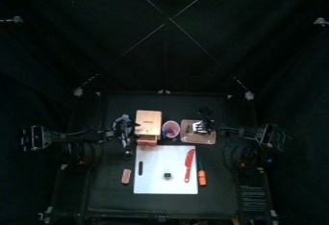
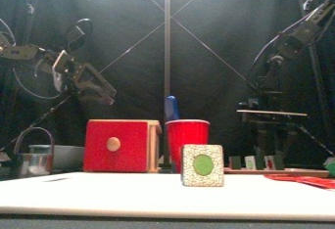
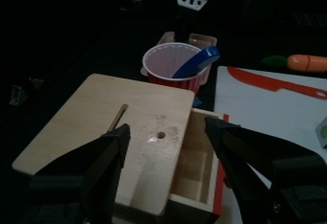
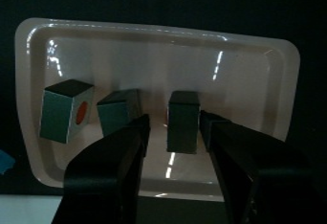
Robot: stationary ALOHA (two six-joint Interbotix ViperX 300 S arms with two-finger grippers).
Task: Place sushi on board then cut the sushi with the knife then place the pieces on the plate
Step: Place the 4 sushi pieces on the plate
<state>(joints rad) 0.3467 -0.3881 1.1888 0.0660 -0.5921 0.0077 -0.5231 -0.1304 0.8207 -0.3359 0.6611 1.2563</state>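
— Right hand [image 4: 174, 121] hangs released over the plate [image 4: 255, 51], three sushi pieces [image 4: 67, 113] lying in it; my left hand [image 3: 169, 130] hovers released above the box [image 3: 102, 113].
— The last piece [image 2: 202, 164]?
— On the board [image 1: 152, 162]. Light, stiff, probably slick: I'd pinch its flat sides.

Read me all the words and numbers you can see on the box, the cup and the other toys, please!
There are none to read.
The wooden box, the red cup, the white board, the pink tray and the sushi pieces on it are all plain.
The sushi piece on the board shows only a green oval, not a letter or a number.
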